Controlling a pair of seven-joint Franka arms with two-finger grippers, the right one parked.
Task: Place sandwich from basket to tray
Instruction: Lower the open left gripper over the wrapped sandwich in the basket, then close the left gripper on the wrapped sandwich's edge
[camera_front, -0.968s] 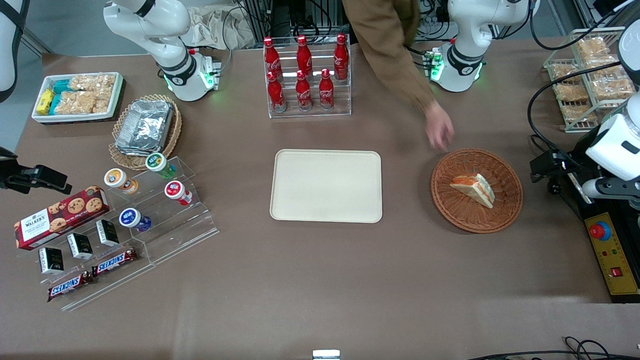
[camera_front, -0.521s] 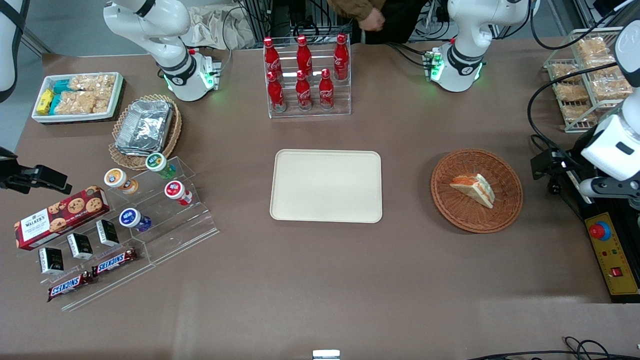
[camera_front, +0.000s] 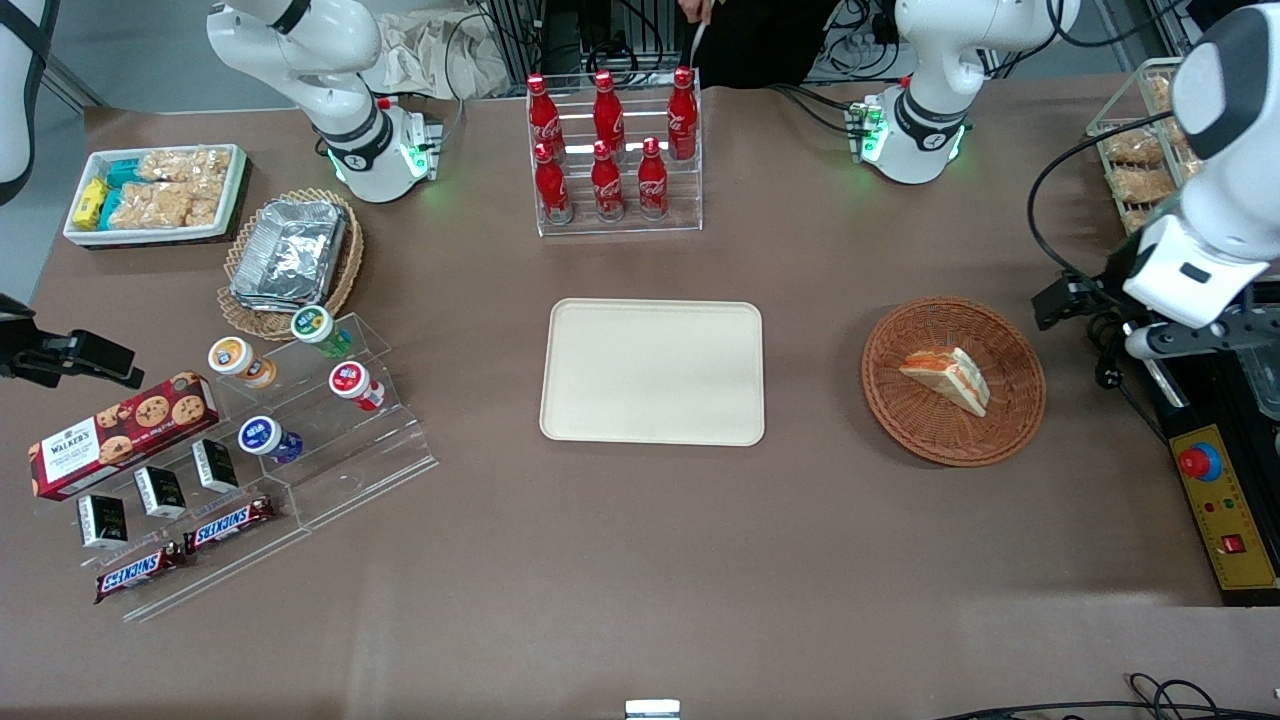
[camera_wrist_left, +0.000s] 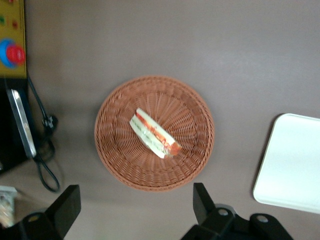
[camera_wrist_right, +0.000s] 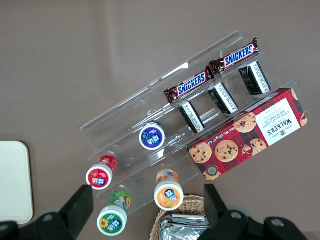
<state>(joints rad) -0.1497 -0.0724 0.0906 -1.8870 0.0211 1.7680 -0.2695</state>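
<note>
The sandwich (camera_front: 948, 378), a white wedge with orange and green layers, lies in the round reddish-brown basket (camera_front: 900, 400). The cream tray (camera_front: 650, 372) lies empty mid-table, beside the basket toward the parked arm's end. The left arm's gripper (camera_front: 1150, 342) hangs high beside the basket, toward the working arm's end of the table. In the left wrist view its gripper (camera_wrist_left: 135, 205) is open and empty, the fingers (camera_wrist_left: 67, 205) wide apart just outside the basket's rim (camera_wrist_left: 120, 160). The sandwich (camera_wrist_left: 155, 134) and a corner of the tray (camera_wrist_left: 295, 165) also show there.
A rack of red cola bottles (camera_front: 612, 150) stands farther from the camera than the tray. A yellow control box with a red button (camera_front: 1225, 500) and cables (camera_wrist_left: 45, 165) lie beside the basket. A wire rack of snack packets (camera_front: 1140, 170) stands near the working arm.
A person's hand near the basket has drawn away off the table. The left arm has swung toward the basket. Sandwich, basket and tray have not moved.
</note>
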